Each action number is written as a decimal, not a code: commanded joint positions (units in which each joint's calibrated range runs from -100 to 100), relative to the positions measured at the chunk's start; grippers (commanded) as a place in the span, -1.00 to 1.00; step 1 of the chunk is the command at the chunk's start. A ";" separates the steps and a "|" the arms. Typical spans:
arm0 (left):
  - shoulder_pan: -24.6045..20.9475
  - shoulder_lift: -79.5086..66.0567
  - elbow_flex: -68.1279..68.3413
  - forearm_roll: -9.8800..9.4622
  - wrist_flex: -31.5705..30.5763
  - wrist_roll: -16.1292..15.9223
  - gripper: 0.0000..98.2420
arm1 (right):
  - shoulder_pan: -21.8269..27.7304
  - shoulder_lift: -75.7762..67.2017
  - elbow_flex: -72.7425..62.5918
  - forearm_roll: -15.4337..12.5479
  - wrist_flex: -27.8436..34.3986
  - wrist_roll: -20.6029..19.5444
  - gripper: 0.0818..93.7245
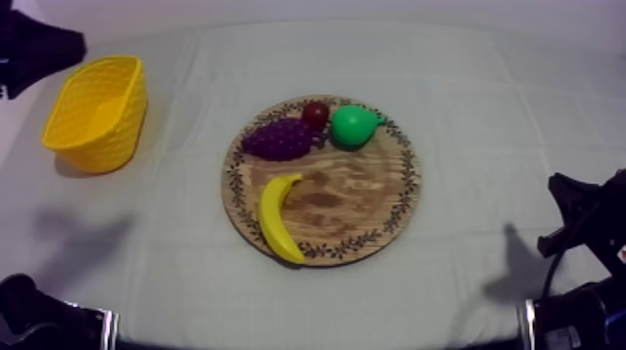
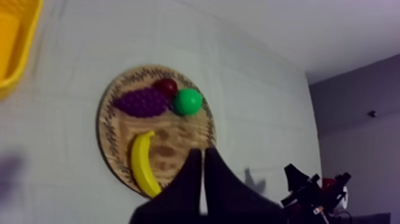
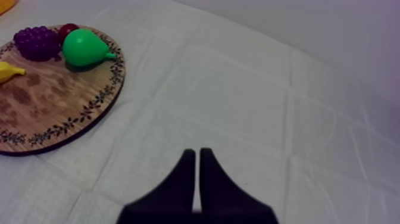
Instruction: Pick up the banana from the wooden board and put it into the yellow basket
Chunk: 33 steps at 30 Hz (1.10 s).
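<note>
You have the banana (image 1: 278,218) lying on the wooden board (image 1: 373,200), on the half toward the yellow basket (image 1: 121,140). Its long axis runs from board centre to the near rim. Left claw (image 2: 202,152) and right claw (image 3: 197,152) are both closed on nothing, off the board. The left claw faces the banana and appears nearer.

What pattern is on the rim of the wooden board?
A dark leafy vine ring around the wooden board; clearest in the right wrist view.
</note>
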 commanded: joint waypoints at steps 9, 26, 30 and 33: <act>7.94 11.26 -3.10 0.06 1.71 5.05 -0.97 | -0.01 -0.04 -0.03 -0.02 -0.03 0.01 -0.99; 9.07 23.19 2.74 1.02 2.18 8.41 -0.94 | -0.01 -0.04 -0.03 -0.02 -0.03 0.01 -0.99; 8.88 23.66 4.14 1.07 1.71 8.66 -0.93 | -0.01 -0.04 -0.03 -0.02 -0.03 0.01 -0.99; 8.97 23.48 4.35 0.97 1.63 8.71 -0.92 | -0.01 -0.04 -0.03 -0.02 -0.03 0.01 -0.99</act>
